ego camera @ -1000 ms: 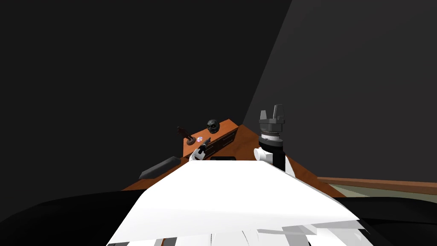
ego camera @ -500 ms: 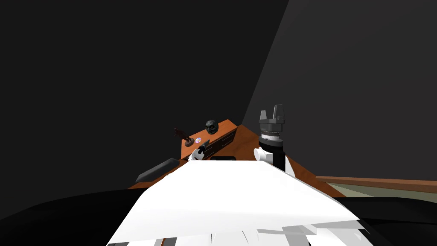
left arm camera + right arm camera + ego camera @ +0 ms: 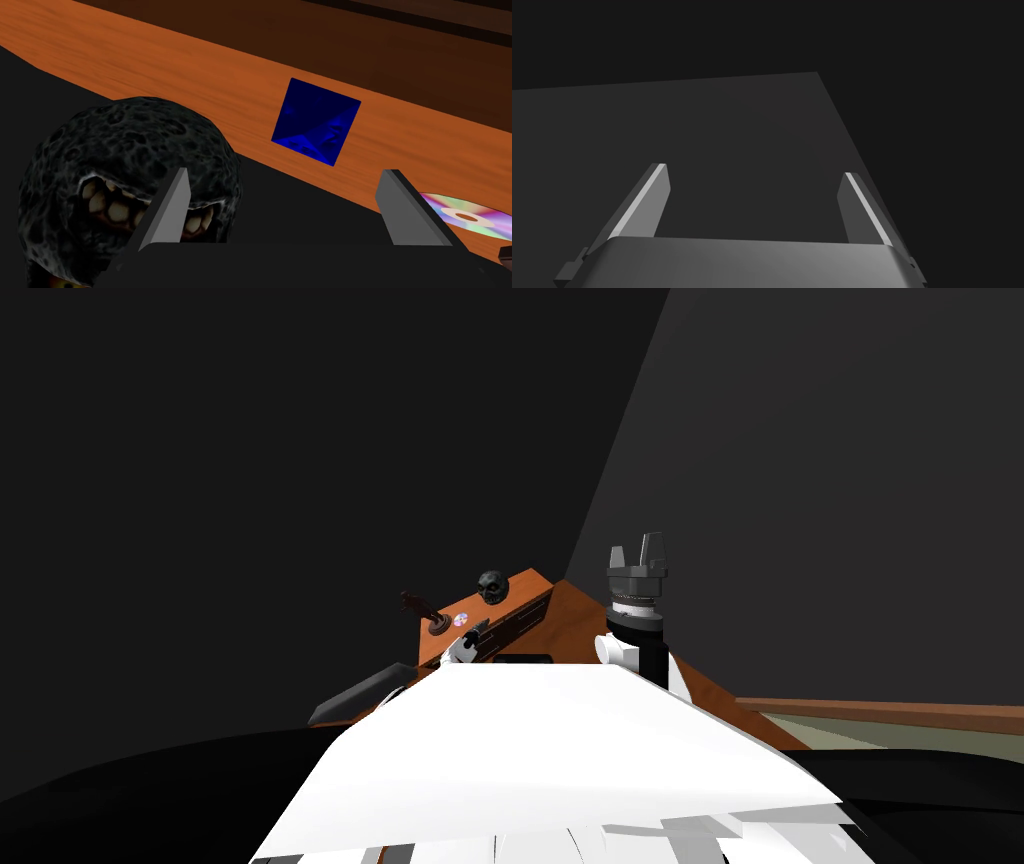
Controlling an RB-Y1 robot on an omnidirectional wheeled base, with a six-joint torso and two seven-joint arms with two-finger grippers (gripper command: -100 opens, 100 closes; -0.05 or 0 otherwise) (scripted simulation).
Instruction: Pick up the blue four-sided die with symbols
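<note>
Our left gripper [image 3: 287, 212] is spread wide and it holds nothing. The die [image 3: 316, 122], of a deep blue, lies on the wooden top [image 3: 150, 65] ahead of the fingertips. It is in line with the gap between the two fingers, a little nearer to one of them, and it touches neither. A black skull [image 3: 125, 165] with pale teeth stands close behind the farther finger [image 3: 165, 215], which covers a part of it. A shiny disc [image 3: 467, 220] lies flat on the wood just past the other finger. The skull and the disc are on opposite sides of the die, both apart from it. In the head view a small dark figurine [image 3: 420, 610] stands near the disc. Our right gripper [image 3: 638, 556] points upward, well apart from these things, with its fingers also spread and empty.
</note>
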